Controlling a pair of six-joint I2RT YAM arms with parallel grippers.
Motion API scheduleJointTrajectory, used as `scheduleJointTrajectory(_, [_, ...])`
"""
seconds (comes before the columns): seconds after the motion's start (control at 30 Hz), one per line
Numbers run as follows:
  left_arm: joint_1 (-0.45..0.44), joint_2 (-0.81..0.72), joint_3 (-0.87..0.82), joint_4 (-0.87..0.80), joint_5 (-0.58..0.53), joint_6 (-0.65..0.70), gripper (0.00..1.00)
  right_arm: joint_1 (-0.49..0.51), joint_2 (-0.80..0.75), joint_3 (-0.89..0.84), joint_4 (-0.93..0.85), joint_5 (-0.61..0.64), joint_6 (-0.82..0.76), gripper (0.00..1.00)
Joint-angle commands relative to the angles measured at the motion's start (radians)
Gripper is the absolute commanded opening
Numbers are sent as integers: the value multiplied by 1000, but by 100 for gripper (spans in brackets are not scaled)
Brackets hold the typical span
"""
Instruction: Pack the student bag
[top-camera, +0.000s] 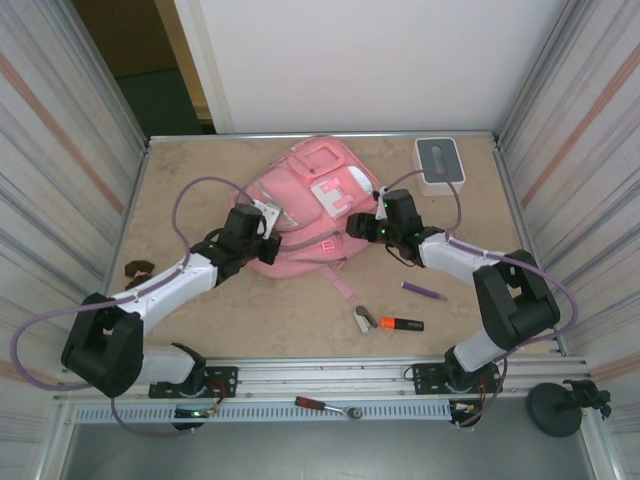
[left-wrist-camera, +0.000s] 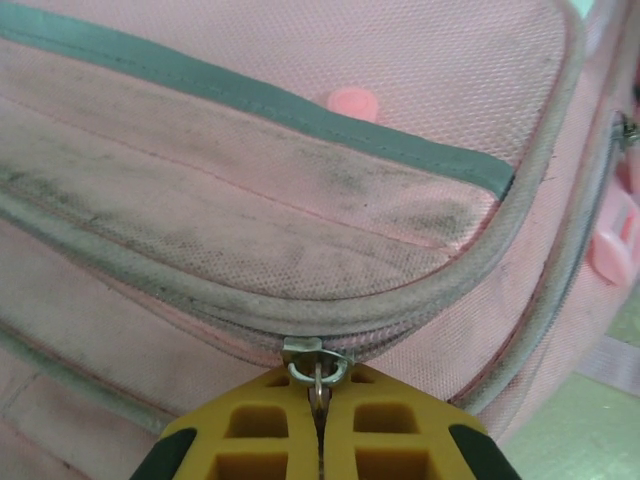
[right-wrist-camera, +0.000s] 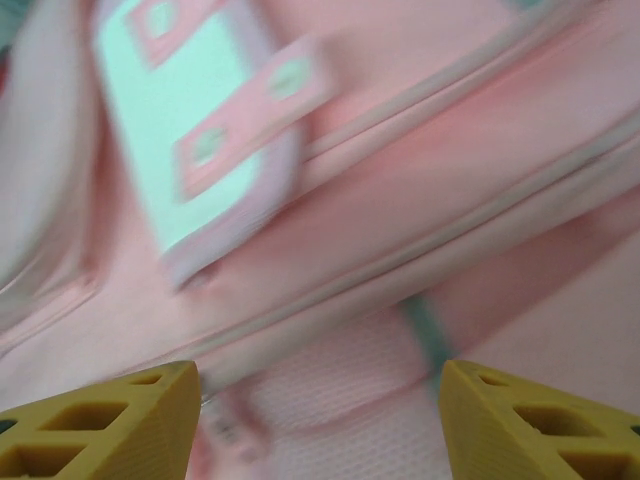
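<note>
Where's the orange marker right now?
Top view: the orange marker lies right of centre near the front edge of the table, beside a small grey object, purple pen just beyond.

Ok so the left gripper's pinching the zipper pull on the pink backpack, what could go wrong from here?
The left gripper holds only the thin zipper pull, which could slip out when tugged. The right gripper is open, not gripping the pink backpack, so the bag may drag instead of unzipping.
</note>
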Motion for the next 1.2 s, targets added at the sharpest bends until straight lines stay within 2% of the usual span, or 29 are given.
scheduleJointTrajectory(0.0, [-3,-45,-1,25,65,-23,0,76,-43,-43,-30,43,2,63])
scheduleJointTrajectory(0.17, [-12,-43,-1,26,71,-23,0,152,5,-54,-9,84,33,62])
scheduleJointTrajectory(0.33, [-18,-36,-12,36,64,-18,0,169,39,-49,61,35,69,62])
scheduleJointTrajectory(0.63, [-24,-22,-29,57,66,-17,0,166,-32,0,34,84,85,58])
scheduleJointTrajectory(0.83, [-28,-22,-26,57,64,-14,0,183,38,117,46,27,193,54])
scheduleJointTrajectory(1.17, [-33,-25,-26,52,60,-7,0,193,177,237,51,-25,308,55])
